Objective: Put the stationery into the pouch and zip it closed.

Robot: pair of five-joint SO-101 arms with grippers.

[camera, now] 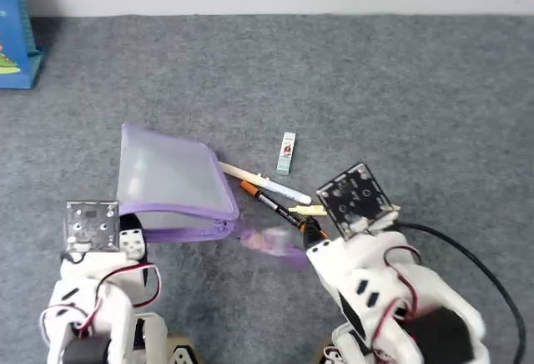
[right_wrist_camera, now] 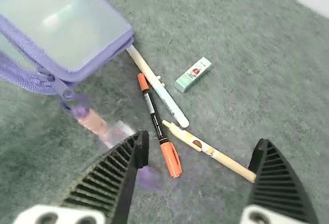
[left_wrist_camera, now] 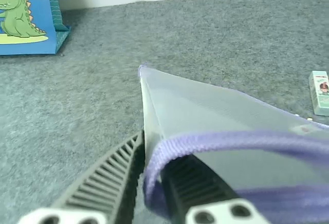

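A translucent purple pouch (camera: 171,182) lies left of centre, its zip edge facing the arms. My left gripper (left_wrist_camera: 151,185) is shut on the pouch's purple zip edge (left_wrist_camera: 221,142) at a corner. To the right lie a white pen (right_wrist_camera: 159,88), an orange-and-black marker (right_wrist_camera: 156,124), a yellow pen (right_wrist_camera: 208,152) and a small green eraser (right_wrist_camera: 193,74). My right gripper (right_wrist_camera: 201,147) hangs open well above the marker and yellow pen, holding nothing. A blurred pink-and-purple item (right_wrist_camera: 103,129) trails from the zip pull (right_wrist_camera: 67,93); I cannot tell what it is.
A blue dinosaur-print box (camera: 15,38) stands at the far left, by the wall. Grey carpet (camera: 400,97) covers the table, with open room at the back and right.
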